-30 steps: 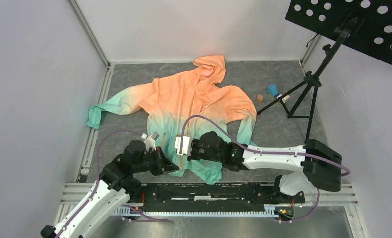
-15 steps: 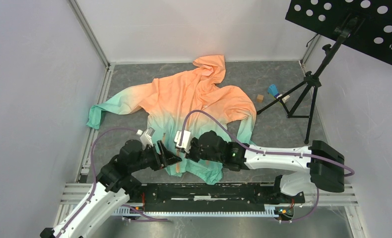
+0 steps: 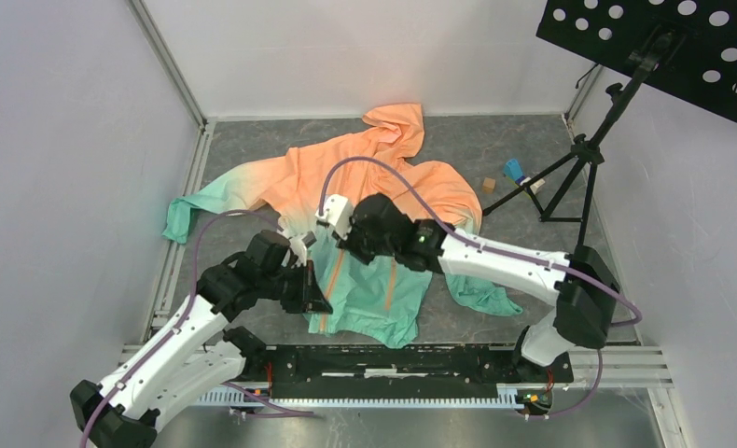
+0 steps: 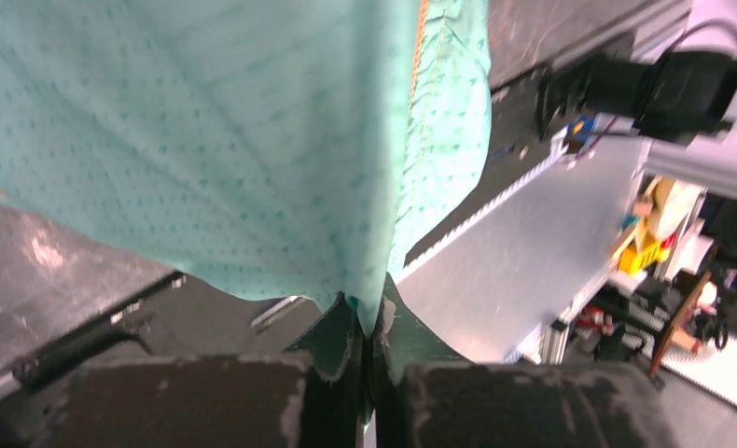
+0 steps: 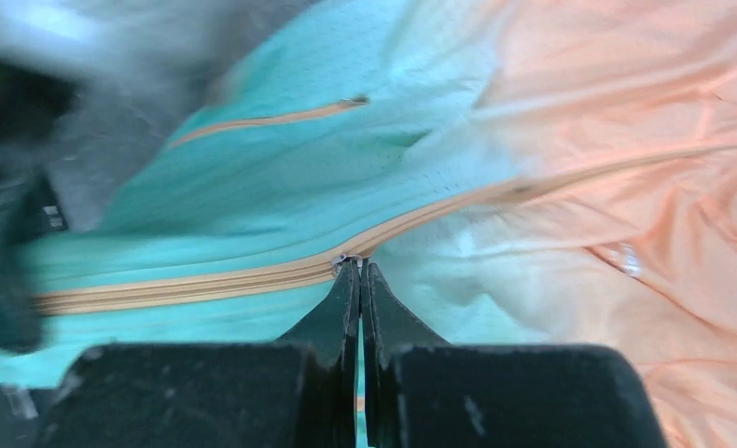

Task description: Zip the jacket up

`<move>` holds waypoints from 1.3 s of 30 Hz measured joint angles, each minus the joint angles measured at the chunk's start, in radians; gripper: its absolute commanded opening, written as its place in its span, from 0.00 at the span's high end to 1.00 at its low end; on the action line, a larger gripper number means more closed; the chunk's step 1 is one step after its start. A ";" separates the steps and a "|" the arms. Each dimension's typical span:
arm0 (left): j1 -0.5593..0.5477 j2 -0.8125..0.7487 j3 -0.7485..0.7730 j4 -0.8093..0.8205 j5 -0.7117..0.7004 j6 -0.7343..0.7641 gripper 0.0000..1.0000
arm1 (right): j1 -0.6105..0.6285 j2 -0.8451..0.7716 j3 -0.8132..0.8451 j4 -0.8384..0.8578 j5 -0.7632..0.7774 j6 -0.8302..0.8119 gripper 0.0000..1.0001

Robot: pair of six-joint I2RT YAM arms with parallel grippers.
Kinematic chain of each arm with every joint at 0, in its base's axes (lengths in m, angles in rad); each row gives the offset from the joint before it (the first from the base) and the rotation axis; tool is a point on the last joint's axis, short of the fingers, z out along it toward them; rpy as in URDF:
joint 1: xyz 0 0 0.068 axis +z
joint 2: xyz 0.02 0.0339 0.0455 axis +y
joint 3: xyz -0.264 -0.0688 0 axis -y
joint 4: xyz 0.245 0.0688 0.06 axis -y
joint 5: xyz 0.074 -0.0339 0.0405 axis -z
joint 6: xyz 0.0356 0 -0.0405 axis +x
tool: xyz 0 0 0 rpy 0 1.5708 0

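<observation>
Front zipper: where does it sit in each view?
Top external: zipper, orange line, lower centre.
Left wrist: likely the zipper, orange seam at top right.
Right wrist: zipper diagonal mid-frame; right gripper pinches its pull.
Shared landmark: jacket, its mint hem.

top external: high, behind the arm bases, looking down on the whole grey stone-patterned table (image 3: 495, 140) | left wrist: tight against the thin orange-to-mint hooded jacket (image 4: 206, 140), facing the near edge | right wrist: close above its orange front zipper (image 5: 206, 280), facing the orange chest | shared: mint lower front
</observation>
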 measured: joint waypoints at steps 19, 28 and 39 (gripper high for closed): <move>0.000 -0.098 -0.028 -0.317 0.092 0.138 0.98 | -0.462 0.541 0.439 -0.040 0.260 -0.268 1.00; 0.004 -0.147 -0.028 -0.289 0.095 0.138 0.98 | -0.615 0.806 0.808 0.078 0.371 -0.385 1.00; 0.003 -0.134 -0.065 -0.145 0.073 0.046 0.49 | -0.607 0.916 0.888 0.219 0.386 -0.450 0.38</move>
